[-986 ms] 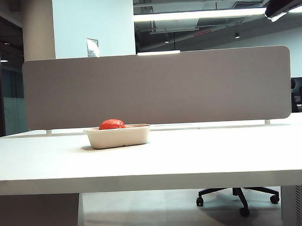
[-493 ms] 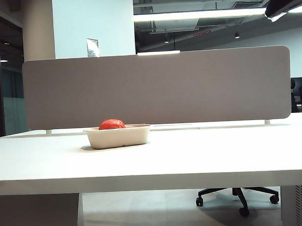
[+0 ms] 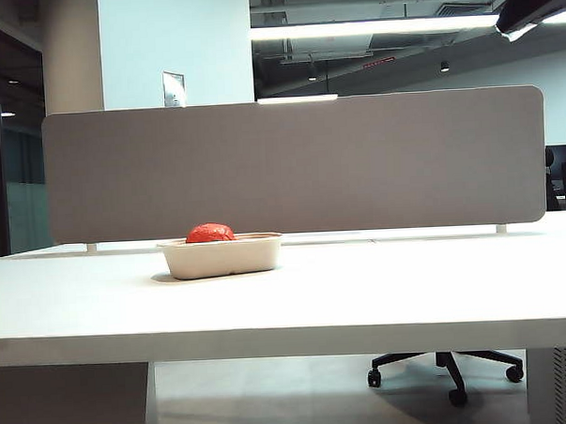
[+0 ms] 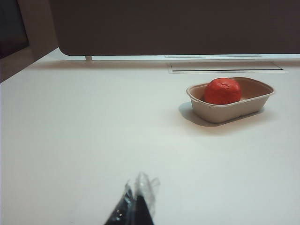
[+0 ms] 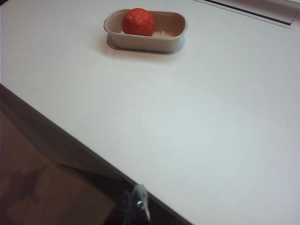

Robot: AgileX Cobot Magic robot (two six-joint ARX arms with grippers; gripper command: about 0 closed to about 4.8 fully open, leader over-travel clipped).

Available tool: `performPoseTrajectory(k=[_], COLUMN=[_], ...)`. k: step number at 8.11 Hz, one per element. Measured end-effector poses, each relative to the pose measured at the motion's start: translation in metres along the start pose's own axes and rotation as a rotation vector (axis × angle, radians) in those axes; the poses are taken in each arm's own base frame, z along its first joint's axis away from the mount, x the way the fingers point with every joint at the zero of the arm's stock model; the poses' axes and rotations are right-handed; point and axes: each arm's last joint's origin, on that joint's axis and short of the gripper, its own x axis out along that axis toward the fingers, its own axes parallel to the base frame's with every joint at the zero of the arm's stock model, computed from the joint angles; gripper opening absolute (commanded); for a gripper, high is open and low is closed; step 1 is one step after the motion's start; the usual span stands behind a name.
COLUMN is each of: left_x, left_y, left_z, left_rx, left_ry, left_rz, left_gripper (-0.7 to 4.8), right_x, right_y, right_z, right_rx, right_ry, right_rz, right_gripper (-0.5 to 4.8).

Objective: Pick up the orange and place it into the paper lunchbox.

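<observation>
Change since earlier frame: none seen in the exterior view; orange, lunchbox and table lie as they did a second ago.
Orange (image 3: 210, 233): sits inside the paper lunchbox, at its left end in the exterior view; its top rises above the rim. Also clear in both wrist views (image 4: 222, 91) (image 5: 138, 21).
Paper lunchbox (image 3: 221, 258): rests flat on the white table (image 3: 361, 284), left of centre, near the grey divider panel (image 3: 295, 164) at the far edge. Right half of the tray is bare.
Left gripper (image 4: 136, 206): high over the near part of the table, well apart from the lunchbox (image 4: 234, 110); finger tips appear together, nothing between them.
Right gripper (image 5: 136, 208): over the near table edge, well apart from the lunchbox (image 5: 145, 42); jaws closed, holding nothing.
Background: office chair base (image 3: 447, 366) on the floor beyond the table, right side.
</observation>
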Motion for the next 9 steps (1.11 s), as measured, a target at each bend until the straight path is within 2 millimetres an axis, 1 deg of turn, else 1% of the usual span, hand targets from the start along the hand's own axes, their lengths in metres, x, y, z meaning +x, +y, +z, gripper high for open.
performPoseTrajectory(k=[5, 7, 8, 9], left_x=[0.000, 0.000, 0.000, 0.000], left_y=[0.000, 0.000, 0.000, 0.000], left_z=[0.000, 0.000, 0.000, 0.000], left_rx=[0.000, 0.000, 0.000, 0.000], left_ry=[0.000, 0.001, 0.002, 0.002], left_rz=[0.000, 0.000, 0.000, 0.000], left_gripper=[-0.05, -0.05, -0.05, -0.05], right_x=[0.000, -0.001, 0.005, 0.003], right_y=[0.000, -0.002, -0.016, -0.019], right_z=[0.000, -0.007, -0.042, -0.059], right_rx=[0.000, 0.001, 0.018, 0.024], right_ry=[-0.001, -0.045, -0.202, -0.258], right_rz=[0.000, -0.017, -0.176, -0.236], right_gripper=[0.00, 0.01, 0.00, 0.00])
